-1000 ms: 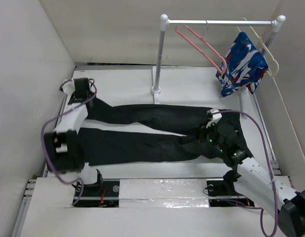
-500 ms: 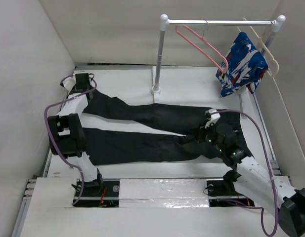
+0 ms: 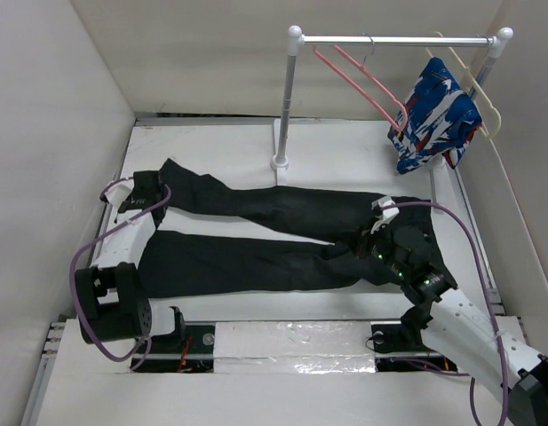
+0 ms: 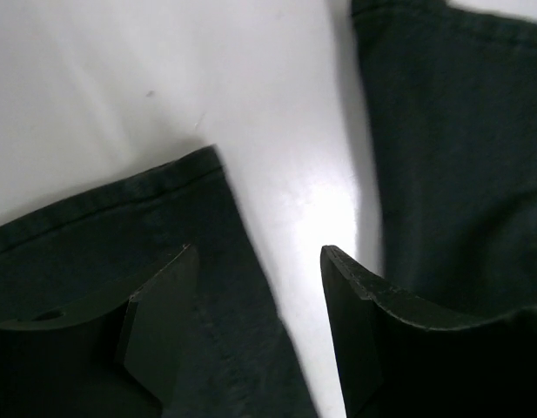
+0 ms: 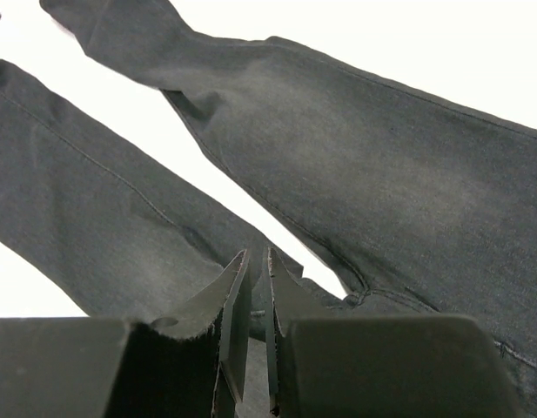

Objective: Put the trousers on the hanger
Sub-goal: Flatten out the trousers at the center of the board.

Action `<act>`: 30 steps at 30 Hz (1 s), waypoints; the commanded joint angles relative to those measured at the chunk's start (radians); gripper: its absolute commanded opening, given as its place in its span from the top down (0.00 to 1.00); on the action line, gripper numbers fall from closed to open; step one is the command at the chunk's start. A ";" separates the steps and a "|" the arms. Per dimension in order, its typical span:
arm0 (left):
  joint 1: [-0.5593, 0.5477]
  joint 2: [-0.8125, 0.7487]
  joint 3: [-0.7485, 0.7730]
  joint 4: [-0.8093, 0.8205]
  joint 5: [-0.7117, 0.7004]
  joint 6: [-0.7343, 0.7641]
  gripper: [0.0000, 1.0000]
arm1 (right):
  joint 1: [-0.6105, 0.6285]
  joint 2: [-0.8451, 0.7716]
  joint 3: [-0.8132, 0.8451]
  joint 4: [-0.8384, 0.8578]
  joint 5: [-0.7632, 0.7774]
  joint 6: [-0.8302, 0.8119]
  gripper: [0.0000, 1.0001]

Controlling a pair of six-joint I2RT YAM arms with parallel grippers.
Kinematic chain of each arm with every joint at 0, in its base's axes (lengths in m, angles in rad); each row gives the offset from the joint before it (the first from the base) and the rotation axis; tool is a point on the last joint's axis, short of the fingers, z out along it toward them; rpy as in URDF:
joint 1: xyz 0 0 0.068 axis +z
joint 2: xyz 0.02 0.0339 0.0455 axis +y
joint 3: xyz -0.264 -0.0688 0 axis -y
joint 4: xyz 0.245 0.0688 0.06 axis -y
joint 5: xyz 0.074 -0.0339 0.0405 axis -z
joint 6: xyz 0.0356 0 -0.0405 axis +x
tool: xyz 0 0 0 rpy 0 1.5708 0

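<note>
Across the white table lies 1 pair of black trousers, flat, waist to the right, 2 legs running left w/ a strip of bare table between them. At the far edge stands 1 rack, its bar carrying 2 hangers: the pink hanger, bare, hooked near the bar's middle, and a cream hanger further right w/ a blue-white-red garment draped on it. Trousers and pink hanger are well apart; no part of the trousers is on it. 2 arms in view. R gripper sits at the crotch, where the legs join; in the right wrist view its fingers are closed to a thin slit, held above the fabric there, and the cloth bunches a bit just left of it. L gripper is over the cuff end; the left wrist view shows it spread wide, one finger above one leg beside its hem, the other above the 2nd leg, bare table in the gap. Can't tell if its tips touch the cloth.
</note>
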 commanded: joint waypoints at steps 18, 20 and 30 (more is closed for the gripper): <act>0.014 0.253 0.046 -0.011 -0.005 -0.008 0.97 | 0.007 0.010 0.048 0.011 -0.026 -0.013 0.82; 0.014 0.265 0.079 0.018 0.009 0.015 1.00 | 0.016 0.012 0.047 0.014 -0.022 -0.013 0.81; 0.014 0.414 0.313 0.013 0.020 0.023 1.00 | 0.016 0.012 0.045 0.011 -0.015 -0.016 0.81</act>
